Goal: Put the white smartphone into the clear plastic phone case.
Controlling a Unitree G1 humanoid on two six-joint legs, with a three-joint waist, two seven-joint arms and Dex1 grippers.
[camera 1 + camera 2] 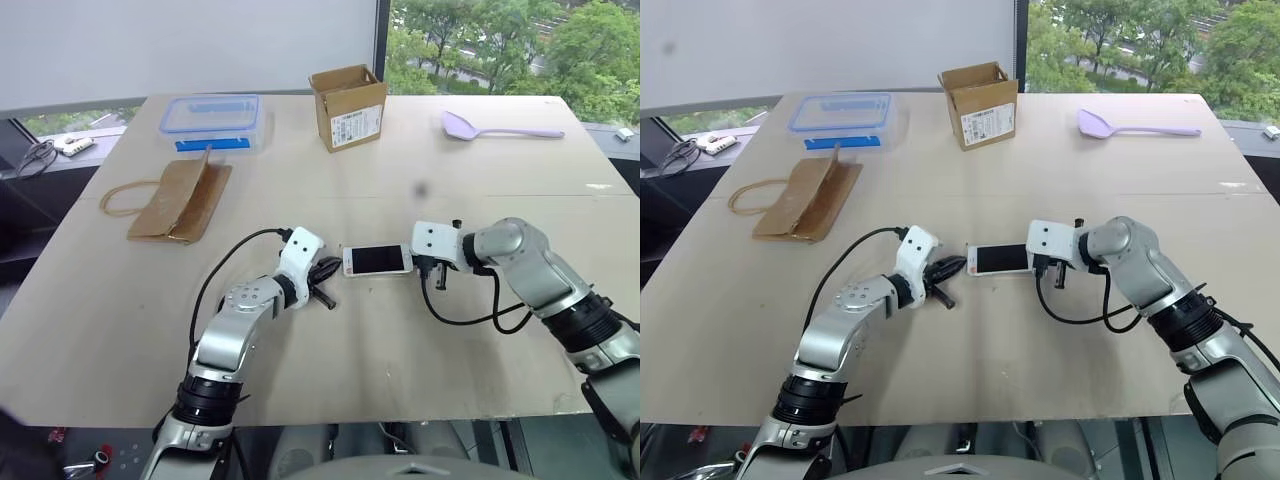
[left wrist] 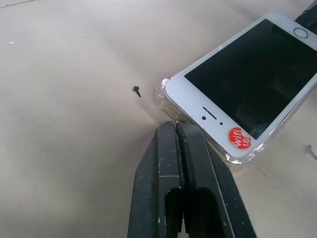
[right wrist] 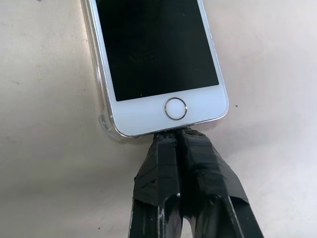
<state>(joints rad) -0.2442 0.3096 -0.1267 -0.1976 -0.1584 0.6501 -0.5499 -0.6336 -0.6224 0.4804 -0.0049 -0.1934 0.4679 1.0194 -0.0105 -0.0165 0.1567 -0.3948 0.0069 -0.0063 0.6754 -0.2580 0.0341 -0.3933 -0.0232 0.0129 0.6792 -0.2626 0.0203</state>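
White smartphone [image 1: 377,260] lies crosswise in clear case [image 2: 166,95], between closed left claw [image 2: 177,130] and closed right claw [image 3: 179,136].

White smartphone [image 1: 377,260] between closed grippers

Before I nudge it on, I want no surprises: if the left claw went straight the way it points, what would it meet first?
The left claw, shut, would most likely meet the earpiece end of the white smartphone, sitting in the clear plastic phone case. It looks almost touching already.
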